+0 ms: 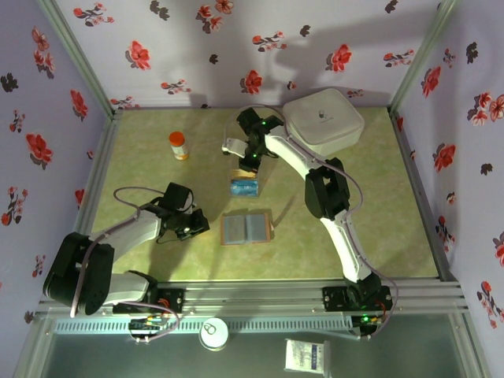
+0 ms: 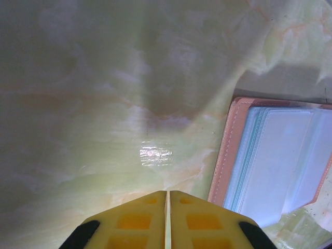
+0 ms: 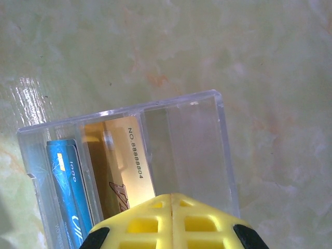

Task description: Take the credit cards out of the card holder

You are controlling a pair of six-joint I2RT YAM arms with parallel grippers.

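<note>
left hand (image 2: 167,199): pads pressed together, holding nothing, over bare worktop (image 2: 104,104) just beside the card holder (image 2: 275,161)
right hand (image 3: 171,202): pads pressed together, nothing seen between them, above the clear tray (image 3: 207,135)
card holder: lying open mid-worktop, clear sleeves up
credit cards (image 1: 245,187): in the clear tray, beyond the card holder
gold card (image 3: 122,161): printed "NO.88888804"
blue card (image 3: 65,187): pale print, too blurred to read

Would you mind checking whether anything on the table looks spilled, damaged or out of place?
Nothing stands out: the card holder lies open and flat, a blue card and a gold card sit inside the clear tray, and the orange bottle is upright.
</note>
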